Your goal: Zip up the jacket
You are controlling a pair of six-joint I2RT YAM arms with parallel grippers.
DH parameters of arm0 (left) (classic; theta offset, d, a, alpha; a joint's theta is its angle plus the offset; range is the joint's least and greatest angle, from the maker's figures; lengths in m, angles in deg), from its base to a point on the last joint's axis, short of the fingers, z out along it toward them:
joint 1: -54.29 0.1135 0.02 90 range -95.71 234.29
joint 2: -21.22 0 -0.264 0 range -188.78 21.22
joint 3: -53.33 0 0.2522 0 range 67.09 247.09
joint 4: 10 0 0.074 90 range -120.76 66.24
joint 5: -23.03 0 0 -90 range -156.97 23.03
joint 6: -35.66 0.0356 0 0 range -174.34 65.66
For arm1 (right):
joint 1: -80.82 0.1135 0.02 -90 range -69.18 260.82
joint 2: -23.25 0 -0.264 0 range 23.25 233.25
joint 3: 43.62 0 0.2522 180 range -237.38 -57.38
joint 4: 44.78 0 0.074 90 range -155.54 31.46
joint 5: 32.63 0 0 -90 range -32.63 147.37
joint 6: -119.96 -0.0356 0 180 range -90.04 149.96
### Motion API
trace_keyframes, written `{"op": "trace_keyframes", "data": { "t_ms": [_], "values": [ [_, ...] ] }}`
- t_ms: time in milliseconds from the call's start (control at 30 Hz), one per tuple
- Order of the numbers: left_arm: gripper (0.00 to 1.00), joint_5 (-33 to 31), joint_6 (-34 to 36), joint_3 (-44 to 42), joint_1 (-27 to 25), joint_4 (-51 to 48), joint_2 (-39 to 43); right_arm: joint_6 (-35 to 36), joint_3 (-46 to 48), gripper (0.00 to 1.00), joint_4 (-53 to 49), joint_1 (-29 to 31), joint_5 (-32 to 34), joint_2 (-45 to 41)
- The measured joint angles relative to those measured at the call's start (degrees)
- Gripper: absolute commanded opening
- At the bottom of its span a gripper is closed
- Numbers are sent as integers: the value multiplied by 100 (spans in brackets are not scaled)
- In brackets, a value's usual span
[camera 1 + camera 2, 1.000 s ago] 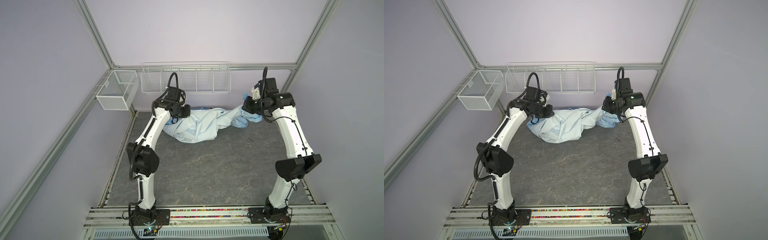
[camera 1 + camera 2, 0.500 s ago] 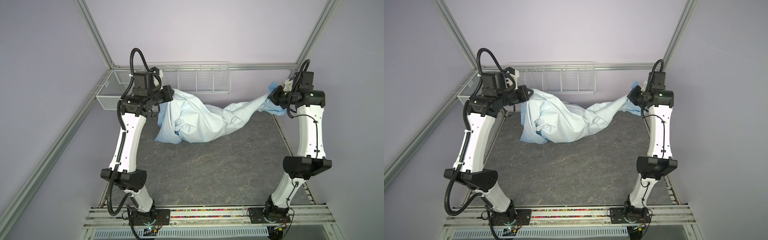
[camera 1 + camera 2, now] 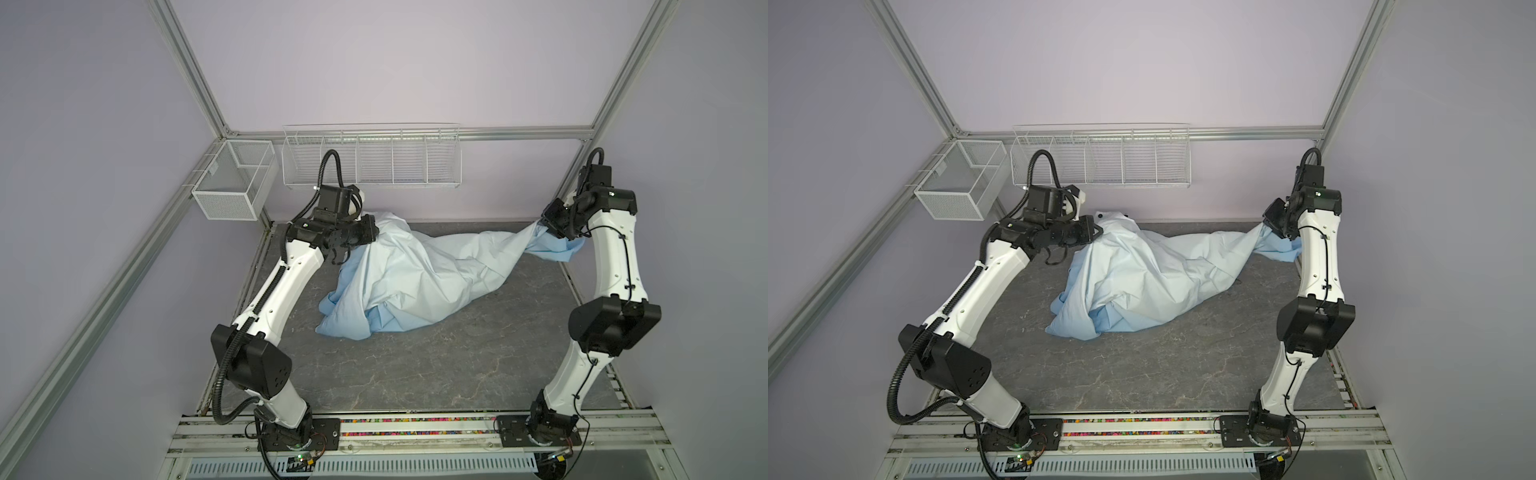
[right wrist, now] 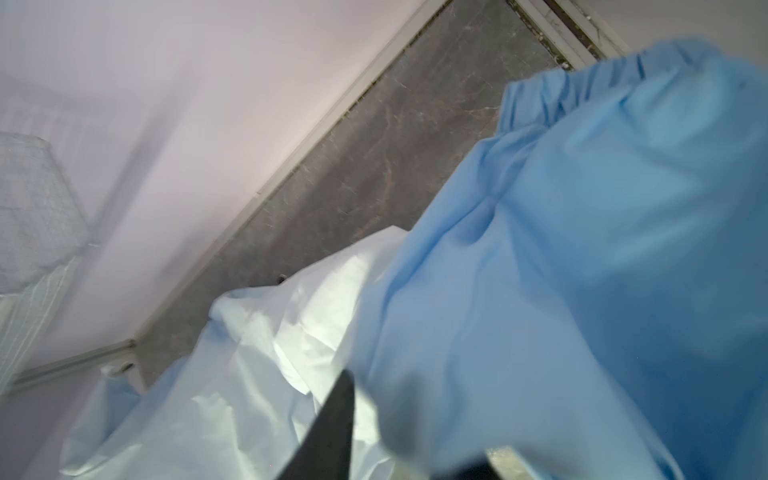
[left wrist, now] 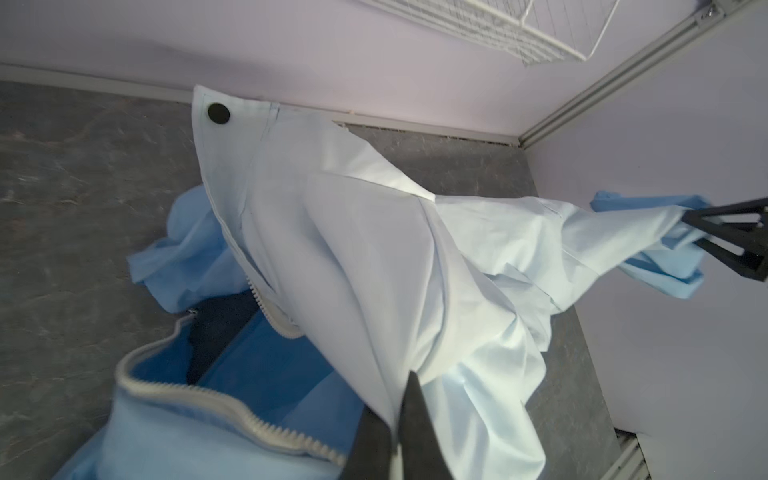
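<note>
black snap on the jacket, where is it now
In the left wrist view the small round black snap sits on the raised corner of the thin light-blue jacket, on the left by the back wall, just past the left pincer.

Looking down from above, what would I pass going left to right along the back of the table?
In a top view: white mesh basket → left end effector → light-blue jacket → right end effector.

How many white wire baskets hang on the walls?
2. A small white mesh basket on the left rail; a long white divided wire basket on the back wall. None seems hidden.
</note>
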Motion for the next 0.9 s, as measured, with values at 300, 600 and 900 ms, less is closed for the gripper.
{"op": "trace_keyframes", "data": {
  "t_ms": [300, 600, 900],
  "values": [
    [62, 245, -136, -472, -962, 289, -57, 68, 1307, 74, 282, 192, 37, -258],
    [64, -485, -382, -981, -444, 68, 179, 85, 2238, 76, 931, 1947, -413, -994],
    [66, -970, -1147, -2155, 396, -275, 341, -70, 2120, 77, 1298, 3582, -741, -74]
  ]
}}
